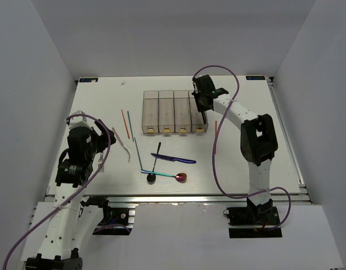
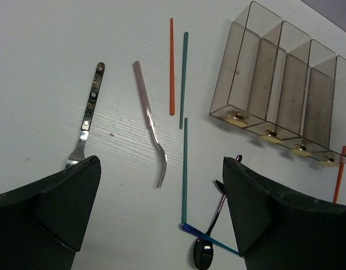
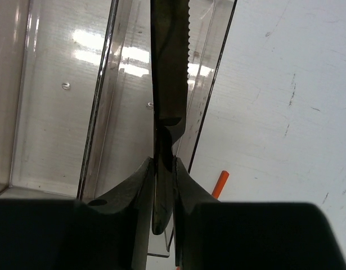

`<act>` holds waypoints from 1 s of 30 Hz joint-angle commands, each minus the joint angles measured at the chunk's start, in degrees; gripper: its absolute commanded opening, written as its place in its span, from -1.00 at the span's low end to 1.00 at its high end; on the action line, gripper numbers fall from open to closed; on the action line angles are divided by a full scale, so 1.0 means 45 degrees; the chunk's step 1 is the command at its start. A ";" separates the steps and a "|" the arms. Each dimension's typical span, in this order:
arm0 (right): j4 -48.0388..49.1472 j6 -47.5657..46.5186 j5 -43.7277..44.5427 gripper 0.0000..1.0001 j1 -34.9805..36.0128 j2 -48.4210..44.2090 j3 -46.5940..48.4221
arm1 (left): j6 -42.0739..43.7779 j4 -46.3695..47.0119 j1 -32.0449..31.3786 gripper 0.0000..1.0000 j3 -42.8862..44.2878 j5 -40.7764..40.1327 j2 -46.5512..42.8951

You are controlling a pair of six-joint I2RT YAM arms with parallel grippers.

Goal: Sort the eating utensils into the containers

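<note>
**A:** So, where does the right gripper stand?

**B:** It is over the rightmost bin of the four clear bins, which sit in a row toward the middle of the table's far edge. Its fingers are clamped on the handle of the black knife. The serrated blade points away from them along that bin. Whether the tip touches the bin floor cannot be told.

**A:** And the left gripper?

**B:** It hangs with its fingers spread wide and nothing between them, above the table near the left edge. Below it lie a fork with a dark patterned handle and a pale fork, side by side but apart.

**A:** What else lies loose?

**B:** A red chopstick and a green chopstick lie close together just left of the bins. A second green chopstick runs on toward the near edge. The blue knife, the black spoon and the iridescent-red spoon lie near the middle of the near edge. Another red chopstick lies just right of the bins.
</note>
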 commanded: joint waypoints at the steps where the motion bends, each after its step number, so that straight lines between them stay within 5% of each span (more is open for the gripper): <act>1: 0.0679 -0.0103 -0.0146 -0.80 0.0083 -0.0093 0.0016 | -0.0064 0.0046 -0.0014 0.96 0.0003 -0.0225 -0.0054; 2: 0.0679 -0.0122 -0.0050 -0.59 0.0103 -0.0112 0.0016 | -0.0064 0.0066 -0.0014 0.96 0.0003 -0.0244 -0.0112; 7: 0.0504 -0.0161 0.0147 -0.13 0.0142 -0.0171 0.0365 | -0.0064 0.0066 0.0006 0.96 -0.0016 -0.0244 -0.0113; 8: 0.0445 -0.0142 0.0166 0.20 0.0142 -0.0190 0.0483 | -0.0064 0.0066 -0.0013 0.97 0.0003 -0.0244 -0.0113; 10: 0.0192 -0.0161 0.0147 0.40 0.0142 -0.0268 0.0756 | -0.0064 0.0066 0.0006 0.96 -0.0016 -0.0244 -0.0113; 11: 0.0094 -0.0084 0.0185 0.78 0.0161 -0.0346 0.1029 | -0.0064 0.0066 -0.0013 0.96 0.0003 -0.0244 -0.0132; 16: -0.0259 0.0074 -0.0496 0.79 0.0433 -0.1379 0.0877 | -0.0084 0.0046 -0.0014 0.96 0.0003 -0.0283 -0.0191; 22: 0.0952 -0.2476 -0.5515 0.76 0.1777 -0.4309 -0.3001 | -0.0103 0.0046 0.0025 0.96 -0.0016 -0.0302 -0.0172; 30: 0.0213 -0.3793 -0.3311 0.56 0.4747 -0.4665 -0.5765 | -0.0142 0.0027 0.0045 0.96 -0.0016 -0.0400 -0.0289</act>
